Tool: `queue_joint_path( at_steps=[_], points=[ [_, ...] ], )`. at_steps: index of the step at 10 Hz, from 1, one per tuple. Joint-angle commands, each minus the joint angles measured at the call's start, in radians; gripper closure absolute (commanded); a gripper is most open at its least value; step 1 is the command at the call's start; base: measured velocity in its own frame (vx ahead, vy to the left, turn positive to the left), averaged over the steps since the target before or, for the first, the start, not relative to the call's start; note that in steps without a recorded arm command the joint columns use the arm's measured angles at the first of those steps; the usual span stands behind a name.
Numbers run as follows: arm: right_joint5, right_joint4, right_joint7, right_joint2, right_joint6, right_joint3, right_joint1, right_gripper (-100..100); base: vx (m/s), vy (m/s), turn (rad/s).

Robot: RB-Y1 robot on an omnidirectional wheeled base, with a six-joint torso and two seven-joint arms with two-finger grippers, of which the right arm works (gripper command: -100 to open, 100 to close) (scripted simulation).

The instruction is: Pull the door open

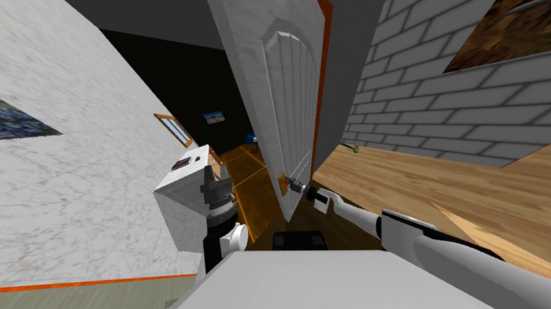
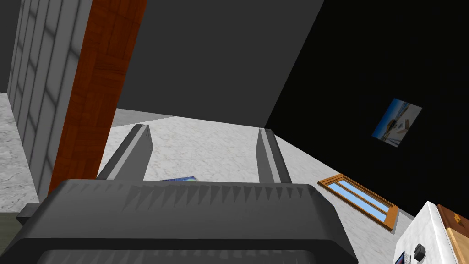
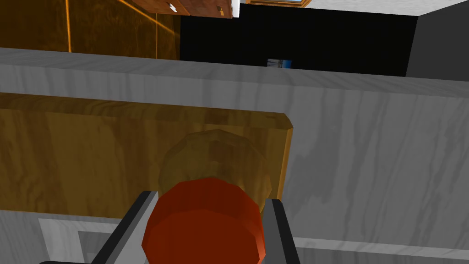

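Door (image 1: 286, 94): a white, grey-veined panelled leaf was shown standing at an angle out of its red-brown frame (image 1: 325, 68). A gap was seen at its free edge, through which a brown tiled floor and a black area were visible.
Knob (image 3: 204, 224): a red-brown, faceted knob was mounted on a brass-coloured plate (image 3: 91, 151) close to the leaf's free edge, low on the door and directly ahead of the robot.
Right jaws: these were clenched on the knob, with one blade pressed against each of its sides. The right arm (image 1: 371, 220) was stretched forward to the door.
Left jaws: these were released, the blades set apart with nothing between them. The left arm (image 1: 217, 201) was held raised on the robot's left, beside a white box (image 1: 182, 196) and well apart from the door.
Done: the reach and the grasp were judged complete. The leaf was judged to be drawn partway out of its frame.
Left: a further pull toward the robot was judged necessary before the opening could be called wide. The knob was not yet let go.
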Motion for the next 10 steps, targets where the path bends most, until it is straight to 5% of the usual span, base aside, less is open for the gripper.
queue_joint_path(
  at_steps=[1,2,3,10],
  points=[
    [-0.007,0.007,-0.022,-0.023,-0.031,0.016,-0.010,100,-0.082,-0.125,0.102],
    [-0.012,0.009,-0.037,-0.041,-0.048,0.028,-0.015,100,-0.070,-0.136,0.162],
    [-0.008,0.024,-0.028,-0.026,-0.040,0.023,-0.014,100,-0.031,-0.070,0.035],
    [-0.027,0.136,-0.075,-0.054,-0.131,0.029,-0.047,100,-0.095,-0.159,-0.001]
  ],
)
